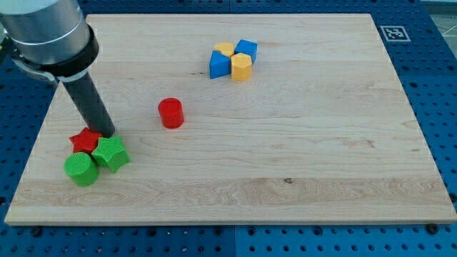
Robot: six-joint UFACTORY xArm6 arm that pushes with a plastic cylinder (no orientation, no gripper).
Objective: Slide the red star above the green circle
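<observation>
The red star (84, 140) lies at the view's left on the wooden board (285, 143), directly above the green circle (81, 169) and touching it. The green star (111, 153) sits to the right of both, touching them. My tip (106, 135) rests at the red star's upper right edge, just above the green star. The dark rod rises up and to the left from there.
A red cylinder (171, 113) stands to the right of my tip. Near the view's top is a cluster of two blue blocks (219, 63) (245, 48) and two yellow blocks (241, 67) (224, 48). A printed marker (393, 33) sits at the board's top right corner.
</observation>
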